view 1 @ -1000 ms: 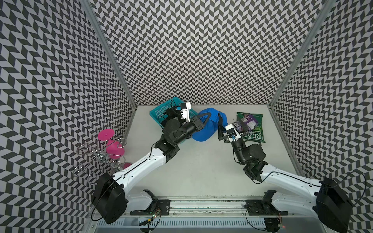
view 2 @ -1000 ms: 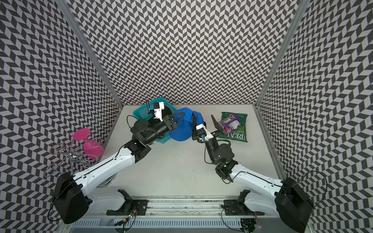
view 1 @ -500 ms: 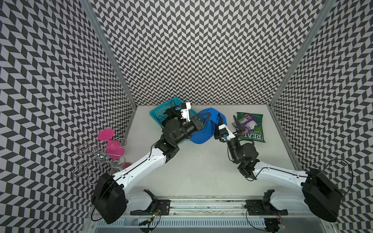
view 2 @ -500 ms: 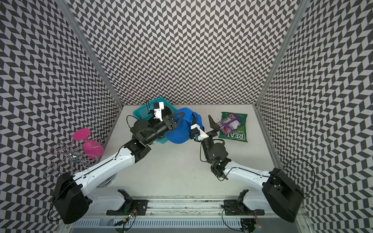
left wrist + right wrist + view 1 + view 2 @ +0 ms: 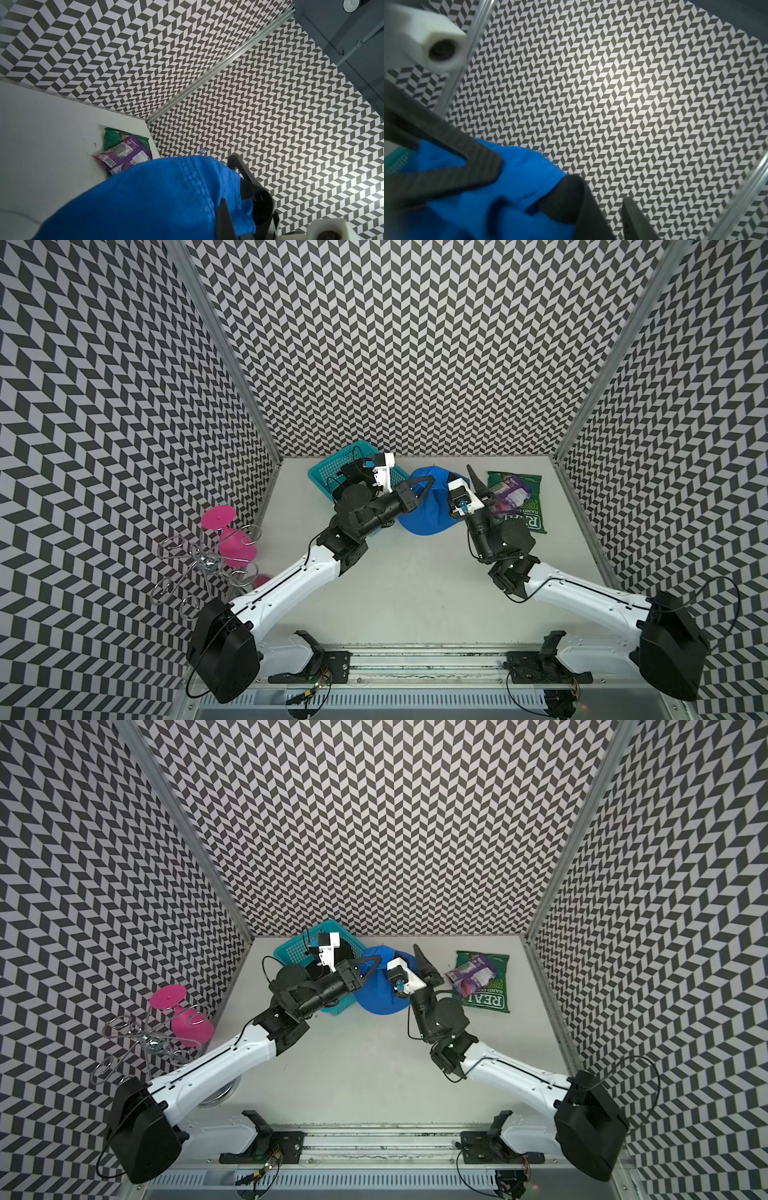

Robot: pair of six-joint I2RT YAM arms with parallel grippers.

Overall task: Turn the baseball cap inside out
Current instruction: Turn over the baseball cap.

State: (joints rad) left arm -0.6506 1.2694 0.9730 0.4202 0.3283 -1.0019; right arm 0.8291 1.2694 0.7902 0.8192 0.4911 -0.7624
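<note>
Blue fabric baseball cap [image 5: 428, 512], just beside the teal plastic mesh basket [image 5: 326, 472], is clamped by the closed left gripper [image 5: 430, 481]; right gripper [image 5: 602, 193] stands narrowly parted, one finger touching the fabric.

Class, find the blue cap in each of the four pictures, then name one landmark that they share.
Top view: blue cap near the middle.
Top view: near the middle again.
Left wrist view: fills the picture's lower middle.
Right wrist view: the picture's lower left.
Shared landmark: the zigzag wall, seen in all four.
</note>
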